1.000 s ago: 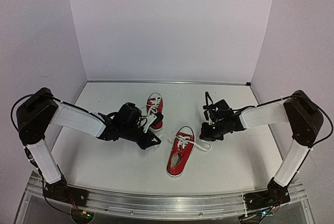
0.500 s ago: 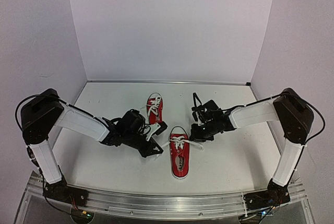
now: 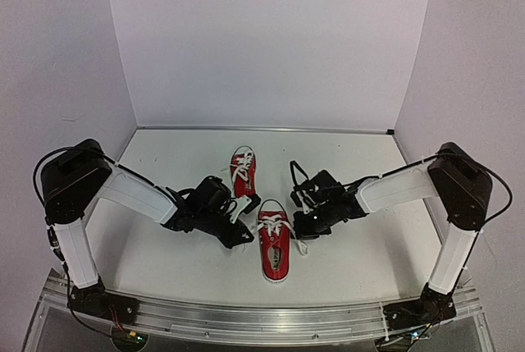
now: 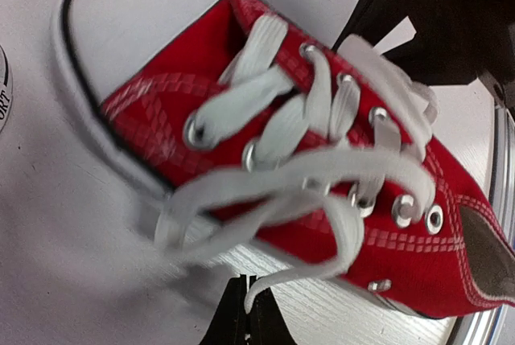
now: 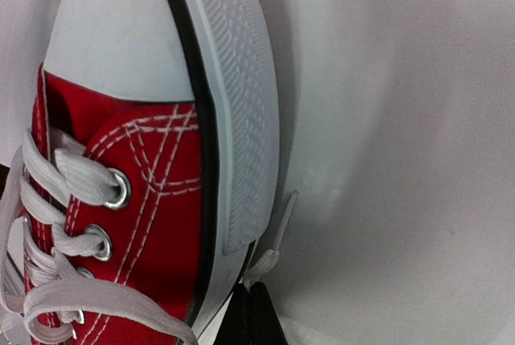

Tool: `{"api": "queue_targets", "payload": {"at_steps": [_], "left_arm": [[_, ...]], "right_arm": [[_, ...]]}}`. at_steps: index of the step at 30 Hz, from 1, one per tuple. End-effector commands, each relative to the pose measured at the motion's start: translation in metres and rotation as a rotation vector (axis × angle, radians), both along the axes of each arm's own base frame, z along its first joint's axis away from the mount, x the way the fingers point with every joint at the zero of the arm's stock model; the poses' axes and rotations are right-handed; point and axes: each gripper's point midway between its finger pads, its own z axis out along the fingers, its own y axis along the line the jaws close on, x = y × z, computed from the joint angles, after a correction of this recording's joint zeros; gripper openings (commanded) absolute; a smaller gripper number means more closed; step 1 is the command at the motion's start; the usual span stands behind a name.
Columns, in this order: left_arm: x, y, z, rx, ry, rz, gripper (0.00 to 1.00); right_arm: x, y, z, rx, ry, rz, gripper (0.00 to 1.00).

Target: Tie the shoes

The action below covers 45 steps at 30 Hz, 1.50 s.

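As I see it, the table (image 3: 377, 245) holds the near shoe (image 3: 276, 253) at centre, toe at 12 o'clock; second shoe (image 3: 243, 167) at its 11; left gripper (image 3: 244, 235) at 9 pinches a lace (image 4: 257, 285), right gripper (image 3: 300, 225) at 3 pinches the other lace (image 5: 280, 224).

The near shoe (image 3: 274, 245) lies on the table (image 3: 361, 253) between the two sets of fingers. It is just right of the left gripper (image 4: 245, 318) and just left of the right gripper (image 5: 251, 318) (each pinches a lace end (image 5: 276, 228)). The far shoe (image 3: 243, 173) lies behind the left fingers.
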Motion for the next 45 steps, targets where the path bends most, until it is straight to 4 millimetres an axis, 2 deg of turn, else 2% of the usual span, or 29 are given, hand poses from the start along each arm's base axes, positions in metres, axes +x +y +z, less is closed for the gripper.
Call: {"api": "queue_targets", "payload": {"at_steps": [1, 5, 8, 14, 21, 29, 37, 40, 42, 44, 45], "left_arm": [[0.015, -0.007, 0.016, -0.053, -0.031, 0.041, 0.0], [0.024, 0.007, 0.015, -0.057, -0.015, 0.095, 0.0], [0.031, 0.018, 0.017, -0.08, -0.001, 0.137, 0.0], [0.042, 0.021, 0.026, -0.105, -0.012, 0.155, 0.0], [0.048, 0.011, 0.027, -0.112, -0.007, 0.134, 0.0], [0.058, 0.023, 0.041, -0.132, -0.03, 0.168, 0.0], [0.058, 0.018, 0.042, -0.138, -0.013, 0.147, 0.0], [0.055, 0.024, 0.051, -0.14, -0.03, 0.156, 0.0], [0.054, 0.032, 0.062, -0.129, -0.058, 0.166, 0.0], [0.052, 0.042, 0.076, -0.112, -0.091, 0.177, 0.0], [0.051, 0.047, 0.09, -0.117, -0.119, 0.181, 0.0]], "right_arm": [[-0.017, 0.042, -0.012, 0.05, 0.042, 0.09, 0.0], [-0.019, 0.062, -0.01, 0.074, 0.042, 0.096, 0.0], [-0.021, 0.069, -0.009, 0.087, 0.047, 0.096, 0.0], [-0.033, 0.075, -0.006, 0.101, 0.062, 0.106, 0.0], [-0.04, 0.066, -0.011, 0.078, 0.064, 0.084, 0.0], [-0.051, 0.056, 0.005, 0.106, 0.071, 0.079, 0.0], [-0.042, 0.052, 0.004, 0.073, 0.035, 0.056, 0.0], [-0.033, 0.049, 0.016, 0.065, -0.009, 0.037, 0.0], [-0.024, 0.04, 0.029, 0.054, -0.045, 0.013, 0.0], [-0.013, 0.026, 0.048, 0.05, -0.087, -0.02, 0.0], [-0.005, 0.016, 0.062, 0.052, -0.119, -0.05, 0.0]]}}
